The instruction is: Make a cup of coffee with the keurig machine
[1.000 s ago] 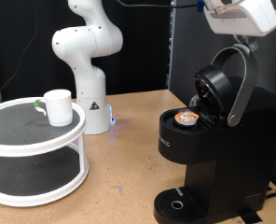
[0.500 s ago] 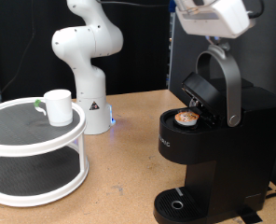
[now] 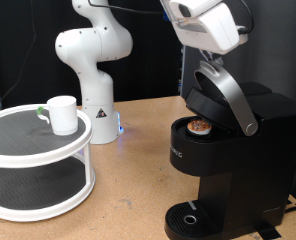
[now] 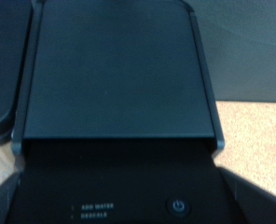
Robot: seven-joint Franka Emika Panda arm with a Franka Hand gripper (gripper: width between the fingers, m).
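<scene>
Closing the lid looks like the step now: the keurig machine (image 3: 223, 150) sits at the table's right front corner w/ its lid handle (image 3: 228, 95) part way down and a pod (image 3: 198, 126) showing inside. The gripper (image 3: 210, 28) is right on top of that handle; can't tell if the fingers are wide or narrow. Next move prob needs a firm push down. The cup (image 3: 62, 113) waits on a round rack (image 3: 38, 165) by the left edge. Count: 1 machine, 1 cup, 1 pod, 1 rack.
</scene>
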